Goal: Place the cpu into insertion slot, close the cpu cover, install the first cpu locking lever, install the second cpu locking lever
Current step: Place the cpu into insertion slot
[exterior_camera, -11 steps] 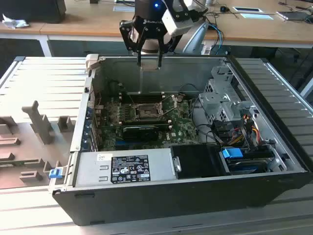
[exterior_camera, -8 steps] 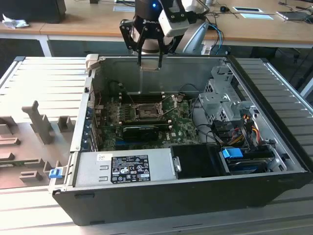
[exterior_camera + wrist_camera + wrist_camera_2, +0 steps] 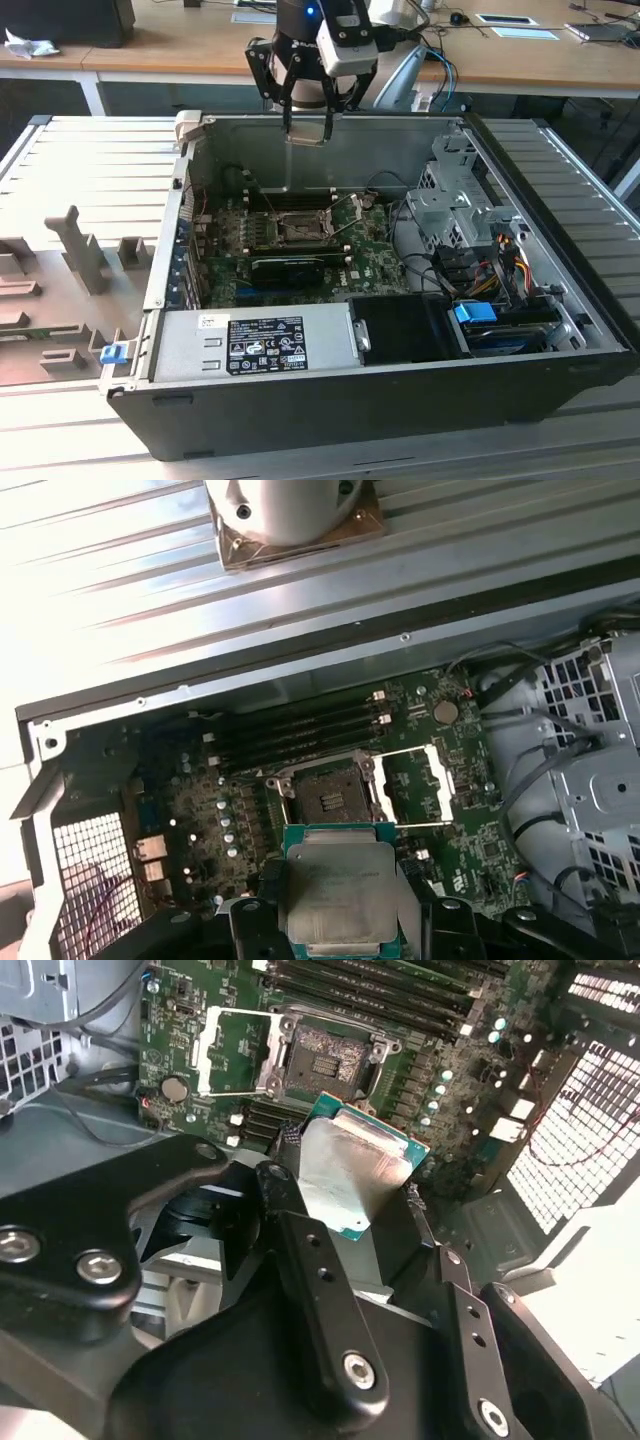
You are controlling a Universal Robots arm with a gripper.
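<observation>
Your tool [image 3: 307,132] hung above the open case [image 3: 300,400], pinching the cpu [image 3: 340,895] by its edges, with the bare insertion slot [image 3: 328,792] below and ahead, the cpu cover [image 3: 424,780] standing open beside it.

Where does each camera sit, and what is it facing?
Exterior view: off the arm, looking down into the computer case; gripper hangs above it.
First wrist view: on the arm, facing the motherboard past the held cpu.
Second wrist view: on the arm, behind the black fingers, facing the motherboard.
Both wrist views share cpu, insertion slot, open cpu cover.
</observation>
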